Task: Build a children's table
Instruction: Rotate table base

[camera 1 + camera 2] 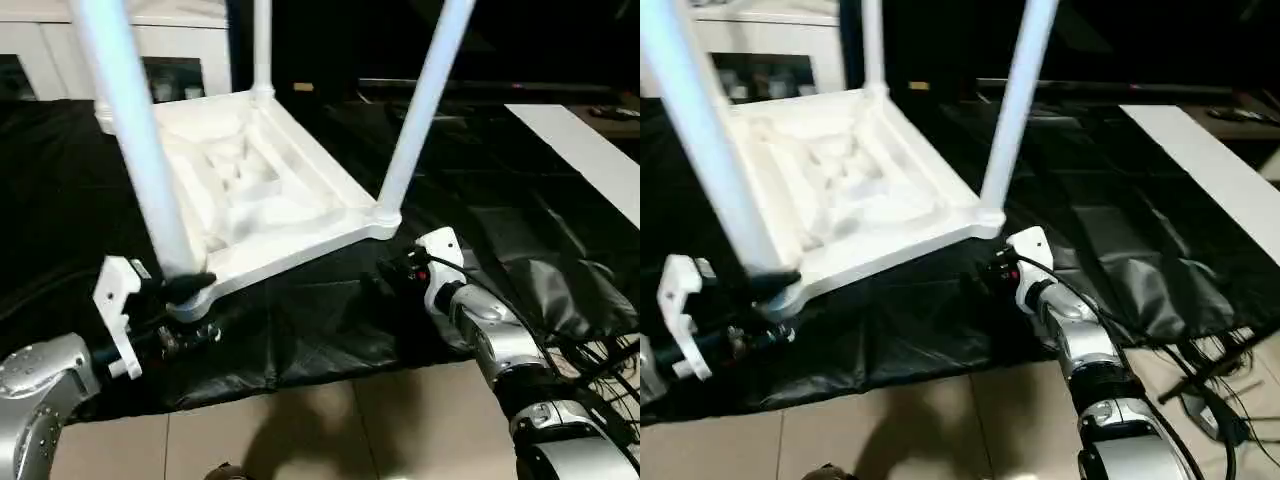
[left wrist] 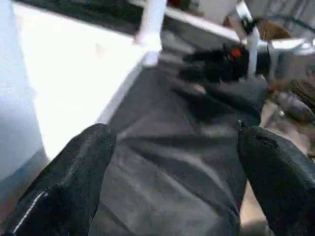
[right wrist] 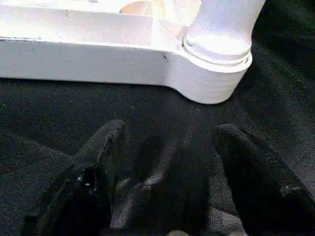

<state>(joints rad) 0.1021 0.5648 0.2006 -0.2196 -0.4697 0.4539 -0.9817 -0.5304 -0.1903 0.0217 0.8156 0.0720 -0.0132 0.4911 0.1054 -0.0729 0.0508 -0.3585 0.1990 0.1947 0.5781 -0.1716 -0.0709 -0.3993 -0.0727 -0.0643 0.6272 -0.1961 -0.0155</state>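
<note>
- Now left pincer (image 1: 185,290) wide, just beside near leg (image 1: 135,150); right pincer (image 3: 165,147) partly open, empty, facing table corner (image 3: 209,78).
- Steady both corners before flipping.

surface: table top (image 1: 330,420) | on it: black cloth (image 1: 300,330) | on cloth: upturned children's table (image 1: 260,190)

silver jointed forearms (image 1: 500,340), white wrist brackets (image 1: 115,310), black rubbery fingers (image 3: 98,162), black cables.

The children's table (image 1: 260,190) is seen from above by both head eyes; its corner socket (image 3: 211,73) is viewed closely from the right wrist.
</note>
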